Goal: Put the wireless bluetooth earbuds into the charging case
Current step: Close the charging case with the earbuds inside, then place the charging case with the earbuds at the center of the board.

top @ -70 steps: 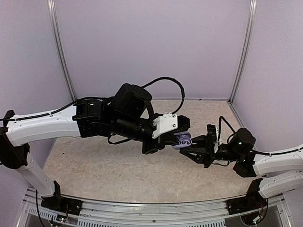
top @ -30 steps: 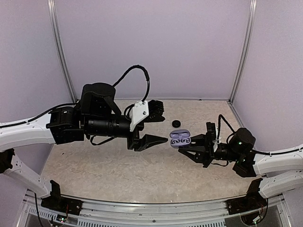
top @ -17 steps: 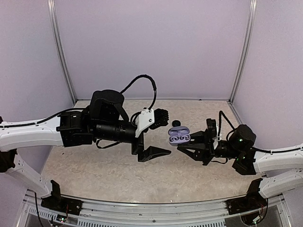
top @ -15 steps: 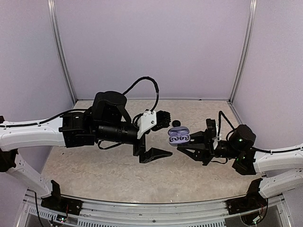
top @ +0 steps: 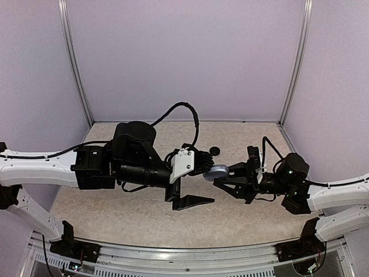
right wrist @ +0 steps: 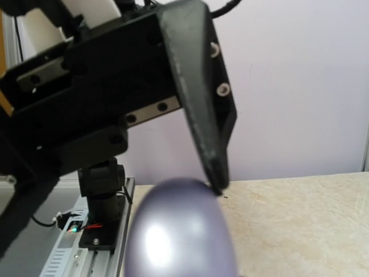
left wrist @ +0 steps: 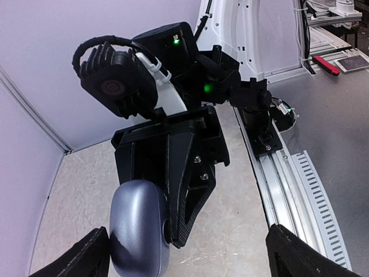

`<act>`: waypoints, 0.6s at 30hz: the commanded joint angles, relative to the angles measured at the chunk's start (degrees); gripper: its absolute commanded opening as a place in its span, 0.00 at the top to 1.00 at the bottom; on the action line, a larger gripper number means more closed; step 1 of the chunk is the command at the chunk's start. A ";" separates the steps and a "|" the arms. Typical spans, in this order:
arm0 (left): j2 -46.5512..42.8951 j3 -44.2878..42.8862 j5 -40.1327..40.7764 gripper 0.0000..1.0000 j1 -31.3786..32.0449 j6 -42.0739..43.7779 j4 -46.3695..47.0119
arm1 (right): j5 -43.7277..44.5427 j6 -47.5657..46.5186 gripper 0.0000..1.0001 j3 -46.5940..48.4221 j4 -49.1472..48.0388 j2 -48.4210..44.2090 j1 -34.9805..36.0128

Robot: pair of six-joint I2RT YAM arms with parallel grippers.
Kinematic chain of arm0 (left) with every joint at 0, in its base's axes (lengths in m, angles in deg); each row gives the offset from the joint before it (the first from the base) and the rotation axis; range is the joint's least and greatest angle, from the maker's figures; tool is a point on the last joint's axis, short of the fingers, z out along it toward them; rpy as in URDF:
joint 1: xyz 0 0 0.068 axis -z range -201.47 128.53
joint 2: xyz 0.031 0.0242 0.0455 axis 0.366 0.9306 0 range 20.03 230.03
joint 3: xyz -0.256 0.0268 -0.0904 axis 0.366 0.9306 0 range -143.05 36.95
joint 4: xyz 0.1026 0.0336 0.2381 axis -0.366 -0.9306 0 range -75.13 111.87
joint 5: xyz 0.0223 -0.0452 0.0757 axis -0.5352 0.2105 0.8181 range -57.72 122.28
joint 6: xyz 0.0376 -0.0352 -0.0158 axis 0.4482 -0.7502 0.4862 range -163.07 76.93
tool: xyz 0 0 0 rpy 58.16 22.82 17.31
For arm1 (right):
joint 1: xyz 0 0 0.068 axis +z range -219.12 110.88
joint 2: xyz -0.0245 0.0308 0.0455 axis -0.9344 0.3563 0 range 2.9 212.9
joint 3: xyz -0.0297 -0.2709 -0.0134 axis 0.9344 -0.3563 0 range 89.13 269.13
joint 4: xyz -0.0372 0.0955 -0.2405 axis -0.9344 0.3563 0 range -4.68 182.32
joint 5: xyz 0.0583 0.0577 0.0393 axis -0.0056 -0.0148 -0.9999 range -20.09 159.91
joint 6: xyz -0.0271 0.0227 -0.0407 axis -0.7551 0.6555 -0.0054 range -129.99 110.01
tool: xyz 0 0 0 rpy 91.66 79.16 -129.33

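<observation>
The right claw (top: 221, 176) is clamped on the smooth, rounded lavender-grey charging case (top: 215, 171) and holds it above the mottled beige counter (top: 115, 203). The left wrist view shows one black wedge-shaped finger (left wrist: 187, 190) pressed against the case's side. The finger on the far side is hidden behind the shell.

The left claw (top: 211, 182) stands wide apart, with the case in its gap and neither finger touching it. From above, one finger lies just left of the case. The other lies nearer the arm bases than the case, high over the counter. Its own wrist camera catches only the two black tips in the bottom corners, with the case between them towards the left one.

The right wrist view gives what the others do not. The case's glossy dome fills the lower middle, and a black finger (right wrist: 202, 86) of the left claw comes down just behind its top edge. Whether they touch cannot be told.

In every view only the case's closed-looking outer shell shows, and the wireless bluetooth earbuds cannot be made out.

Only the top view shows a small black round object (top: 214, 151) lying on the counter just beyond the case, towards the back wall.
</observation>
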State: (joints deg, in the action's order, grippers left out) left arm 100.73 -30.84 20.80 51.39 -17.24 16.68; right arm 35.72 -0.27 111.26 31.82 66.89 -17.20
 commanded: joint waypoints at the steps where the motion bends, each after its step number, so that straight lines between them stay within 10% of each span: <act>1: -2.42 2.05 0.64 0.07 1.19 1.12 1.62 | 3.15 2.33 1.00 1.93 -0.27 0.29 -0.13; 18: -10.42 12.59 23.28 0.01 -7.12 -24.92 17.13 | 10.82 13.77 1.00 8.81 29.22 3.50 -19.38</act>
State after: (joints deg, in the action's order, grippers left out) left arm 91.68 -19.82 40.73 47.26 -31.58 29.51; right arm 45.20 10.57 115.37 50.01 67.13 -30.80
